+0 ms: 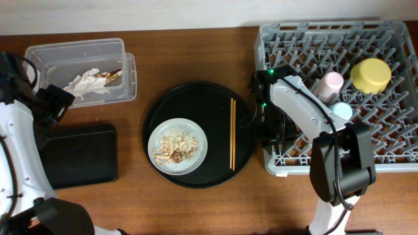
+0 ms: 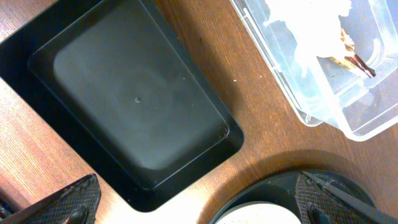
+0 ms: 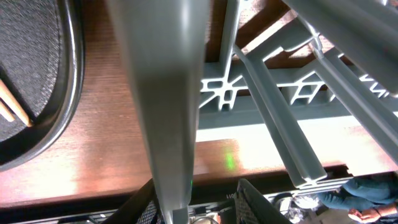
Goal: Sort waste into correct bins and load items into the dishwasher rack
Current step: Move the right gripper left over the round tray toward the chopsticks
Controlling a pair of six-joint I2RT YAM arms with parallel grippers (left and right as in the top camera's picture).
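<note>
Two cups, a pink cup (image 1: pixel 330 83) and a light-blue cup (image 1: pixel 342 111), lie in the rack (image 1: pixel 392 163) near the yellow bowl (image 1: pixel 371 74). My left tool (image 2: pixel 199 206) hangs wide open near the black rectangular tray (image 2: pixel 137 106). My right tool (image 3: pixel 199 202) straddles a grey rack bar (image 3: pixel 168 93) (gripping or not, I cannot tell). Chopsticks (image 1: pixel 232 134) and plate (image 1: pixel 196 134) sit on the round tray (image 1: pixel 157 108).

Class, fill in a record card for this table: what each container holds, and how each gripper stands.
clear rectangular plastic tub: crumpled white-and-gold wrapper scraps
shallow black rectangular tray: empty
large round black tray: pale grey round plate with beige-brown crumbly food bits; thin wooden chopsticks
large square grey plastic rack with pegs: small pink cup, small light-blue cup, yellow bowl
left gripper: open, holding nothing
right gripper: at rack's left edge, grip unclear
</note>
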